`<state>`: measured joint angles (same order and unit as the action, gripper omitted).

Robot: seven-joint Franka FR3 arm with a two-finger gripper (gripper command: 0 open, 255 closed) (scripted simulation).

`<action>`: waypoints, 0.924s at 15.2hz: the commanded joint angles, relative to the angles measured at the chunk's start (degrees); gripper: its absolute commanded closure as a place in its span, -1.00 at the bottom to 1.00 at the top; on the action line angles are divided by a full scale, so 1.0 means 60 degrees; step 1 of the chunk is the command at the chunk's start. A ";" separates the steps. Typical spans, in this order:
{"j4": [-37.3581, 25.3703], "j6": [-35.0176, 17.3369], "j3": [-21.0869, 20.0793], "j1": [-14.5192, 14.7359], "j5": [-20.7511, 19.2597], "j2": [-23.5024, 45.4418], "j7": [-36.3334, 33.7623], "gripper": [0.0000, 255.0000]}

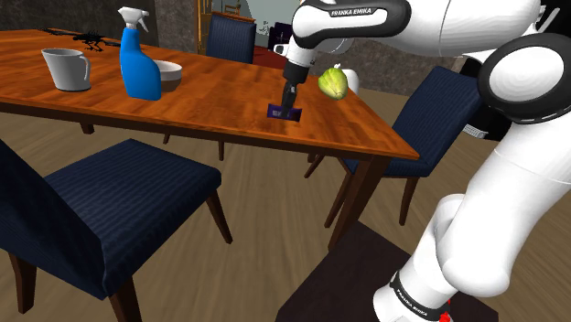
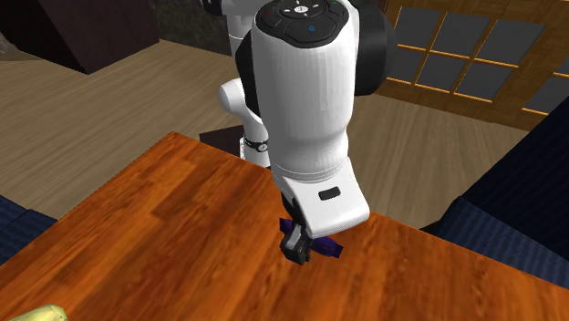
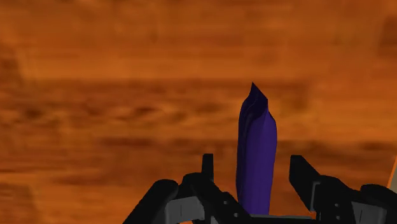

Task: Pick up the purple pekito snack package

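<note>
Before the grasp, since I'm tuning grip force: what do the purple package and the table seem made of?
Purple package: smooth, faintly glossy film, possibly plastic, judging by its pinched, pointed tip. Table: polished wood, showing orange-brown grain bands and sheen.

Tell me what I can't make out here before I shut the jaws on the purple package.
1. Purple package, wrist view: lower end hidden behind the jaws and cut by the picture's edge.
2. Second exterior view: the white arm covers most of the package; purple corners peek out.
3. Shoulder view: its print is too small to read.
</note>
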<state>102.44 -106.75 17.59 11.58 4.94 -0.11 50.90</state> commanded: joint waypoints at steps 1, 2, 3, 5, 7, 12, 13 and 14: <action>0.0006 -0.0012 0.0000 0.0001 0.0002 0.0004 0.0001 1.00; 0.0003 -0.0010 -0.0001 0.0001 0.0002 0.0005 0.0001 1.00; 0.0005 -0.0011 -0.0001 0.0001 0.0002 0.0004 0.0000 1.00; 0.0007 -0.0012 -0.0001 0.0001 0.0001 0.0003 0.0000 1.00; 0.0006 -0.0011 -0.0001 0.0001 0.0001 0.0004 -0.0001 1.00; -0.0388 0.0377 0.0004 -0.0004 -0.0005 0.0009 -0.0025 1.00; -0.0525 0.0506 0.0005 -0.0005 -0.0006 0.0016 -0.0033 1.00; -0.0664 0.0636 0.0007 -0.0007 -0.0005 0.0026 -0.0041 1.00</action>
<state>99.29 -103.67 17.68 11.50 4.91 -0.06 50.82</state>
